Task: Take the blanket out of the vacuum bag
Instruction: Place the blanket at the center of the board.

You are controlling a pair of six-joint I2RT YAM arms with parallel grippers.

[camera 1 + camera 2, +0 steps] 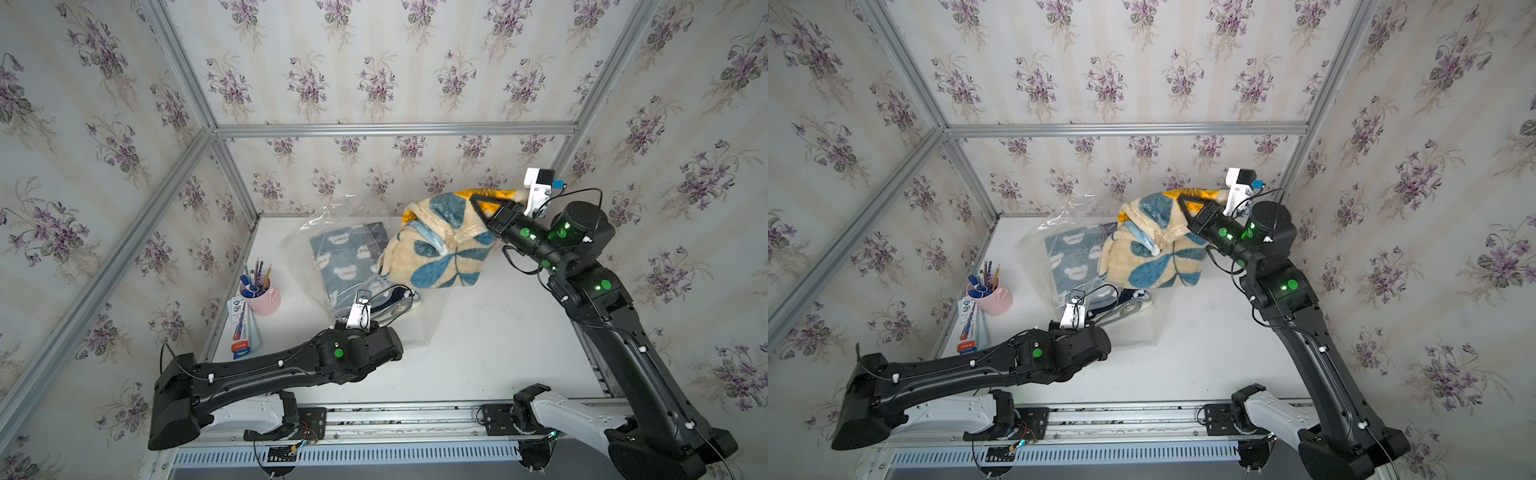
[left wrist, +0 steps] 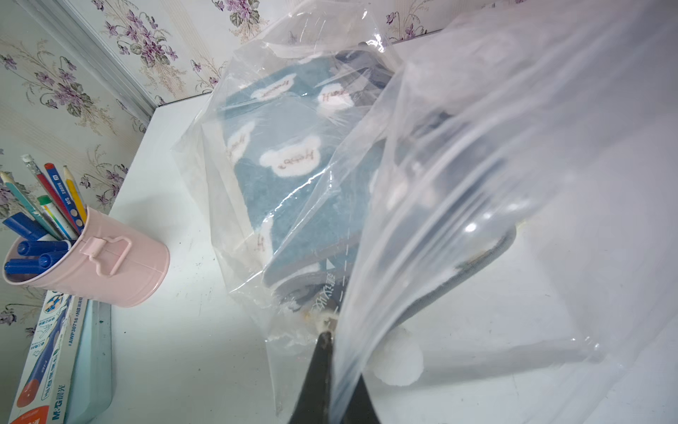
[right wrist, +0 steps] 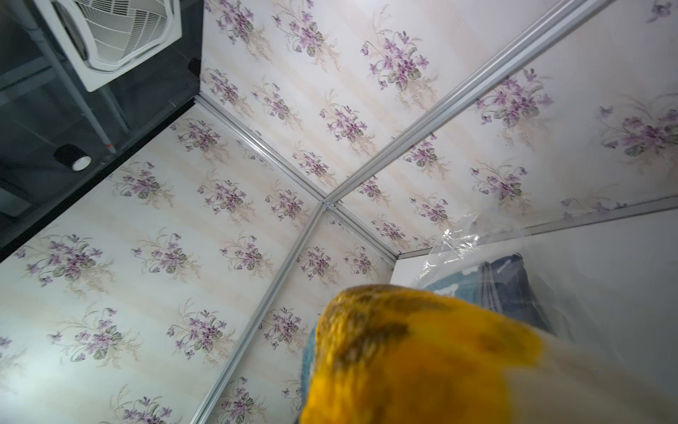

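Blanket [image 1: 436, 249] [image 1: 1154, 253]: cream plush with blue leaves and a yellow edge, bunched up and held in the air above the far right of the worktop [image 1: 478, 353], close to the back wall. Its lower corner hangs right by the vacuum bag's open side; can't tell if it touches the film. The right wrist view shows a blurred yellow fold [image 3: 403, 359] right in front of the lens.

Right pincer [image 1: 478, 203] [image 1: 1185, 204]: clenched on the top fold of the blanket, with fabric draped around the fingers.

Vacuum bag [image 1: 299, 249] [image 1: 1034, 245] [image 2: 513, 147]: clear and crinkled, lying mid-worktop to the left of the blanket, with its far end puffed up off the surface. A folded blue bear-print blanket [image 1: 349, 257] [image 1: 1075, 257] [image 2: 286, 161] lies inside it. Something dark grey sits at the near end; can't identify it.

Left pincer [image 2: 326, 341]: clamped on the bag's near edge, with film pinched between the black fingers and well above the worktop. In both top views the wrist camera hides the tips.

Left edge of the worktop: pink cup [image 1: 264, 297] [image 1: 994, 299] [image 2: 106, 264] of pens and pencils, with a flat pen box [image 1: 243, 328] [image 1: 969, 328] [image 2: 47, 359] just beside it, both clear of the bag.
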